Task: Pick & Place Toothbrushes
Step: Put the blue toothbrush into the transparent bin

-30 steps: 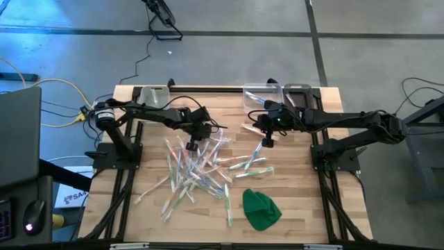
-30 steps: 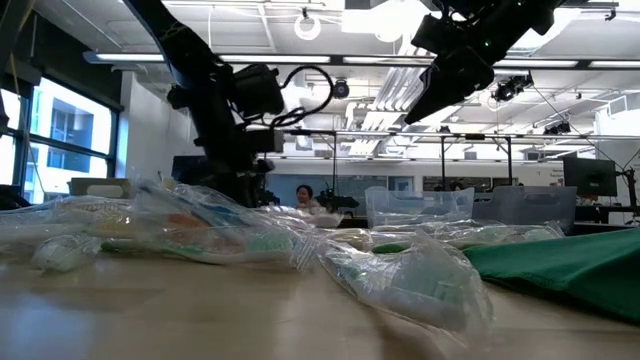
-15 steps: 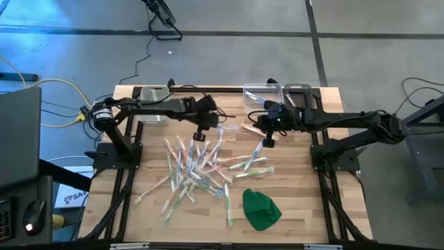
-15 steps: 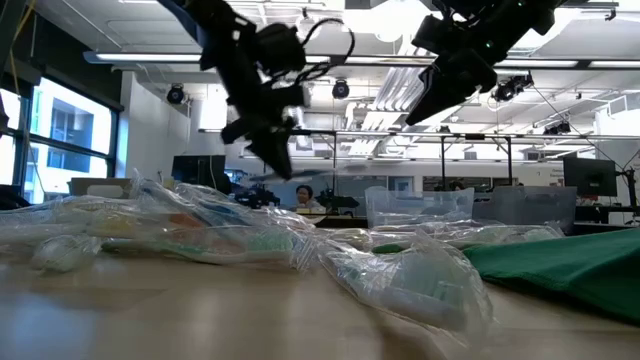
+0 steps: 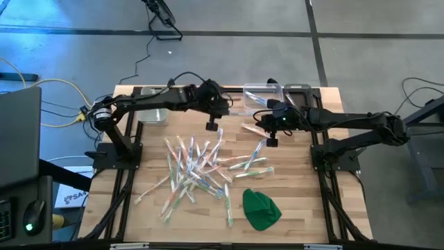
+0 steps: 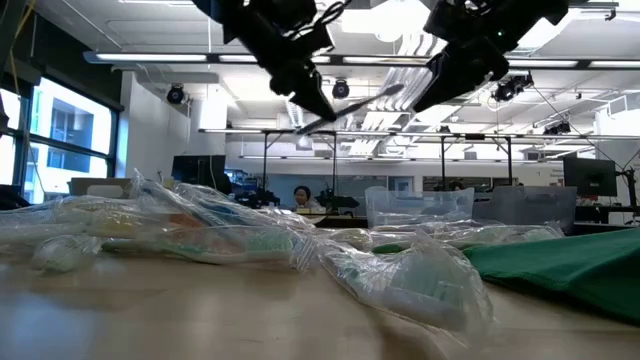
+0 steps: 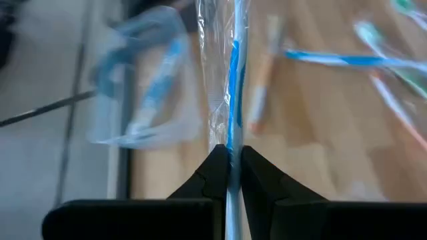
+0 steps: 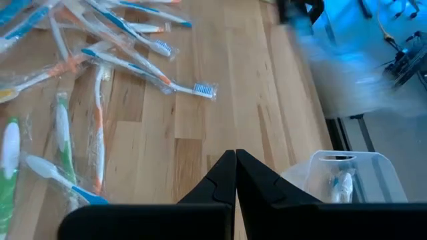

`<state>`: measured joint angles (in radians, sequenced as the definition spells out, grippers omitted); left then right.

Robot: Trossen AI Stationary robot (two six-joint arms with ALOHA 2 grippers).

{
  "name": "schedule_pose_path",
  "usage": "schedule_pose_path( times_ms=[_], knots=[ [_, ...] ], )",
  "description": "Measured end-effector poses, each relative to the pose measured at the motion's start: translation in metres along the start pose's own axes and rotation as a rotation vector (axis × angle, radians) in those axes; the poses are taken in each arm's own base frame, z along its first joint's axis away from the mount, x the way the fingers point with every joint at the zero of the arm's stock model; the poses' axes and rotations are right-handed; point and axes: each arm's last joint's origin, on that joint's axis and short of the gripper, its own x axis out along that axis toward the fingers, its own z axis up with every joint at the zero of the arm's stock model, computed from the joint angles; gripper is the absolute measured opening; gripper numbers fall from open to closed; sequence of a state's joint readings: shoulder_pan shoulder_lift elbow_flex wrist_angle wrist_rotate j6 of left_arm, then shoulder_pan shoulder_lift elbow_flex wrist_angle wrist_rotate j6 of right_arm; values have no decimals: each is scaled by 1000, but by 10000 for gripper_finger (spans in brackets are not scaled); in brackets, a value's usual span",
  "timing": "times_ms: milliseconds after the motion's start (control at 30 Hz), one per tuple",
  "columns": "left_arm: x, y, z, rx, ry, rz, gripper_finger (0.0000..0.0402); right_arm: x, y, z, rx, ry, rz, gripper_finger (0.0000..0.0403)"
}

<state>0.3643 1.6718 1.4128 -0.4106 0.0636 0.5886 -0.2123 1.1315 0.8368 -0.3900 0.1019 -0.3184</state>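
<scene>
Your left wrist view settles it: left gripper (image 7: 229, 175) is clamped on a wrapped blue toothbrush (image 7: 231, 100). The high view only shows that gripper (image 5: 212, 126) up at the far middle of the table (image 5: 305, 208), just left of the clear bins (image 5: 258, 97). Low view adds height: it (image 6: 318, 105) hangs well above the surface, brush sticking out sideways.

Right gripper (image 5: 272, 141) sits just right of it, near the bins; the right wrist view shows its fingers (image 8: 223, 175) pressed together with nothing between them, and a bin (image 8: 343, 175) holding one brush.

The pile of toothbrushes (image 5: 194, 170) lies mid-table on the wood, green cloth (image 5: 260, 208) near right. The low view looks past the pile (image 6: 200, 235) into a lit lab room, with a person (image 6: 300, 196) far back.
</scene>
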Motion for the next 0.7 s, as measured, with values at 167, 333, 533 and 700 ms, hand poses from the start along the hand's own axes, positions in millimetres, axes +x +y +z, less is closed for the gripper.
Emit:
schedule_pose_path(
  times_ms=[167, 333, 533, 700],
  knots=[
    [-8, 26, 2, -97, -123, 8, 18, -13, -2, 3, 35, -52, -18, 3],
    [-13, 44, 2, -195, -308, -85, 19, -20, -8, 9, 106, -112, -137, 3],
    [-17, 49, 10, -183, -446, -125, 19, -23, -18, 25, 166, -261, -325, 3],
    [-19, 49, 16, -144, -512, -138, 19, -27, -22, 37, 182, -390, -352, 11]
  ],
)
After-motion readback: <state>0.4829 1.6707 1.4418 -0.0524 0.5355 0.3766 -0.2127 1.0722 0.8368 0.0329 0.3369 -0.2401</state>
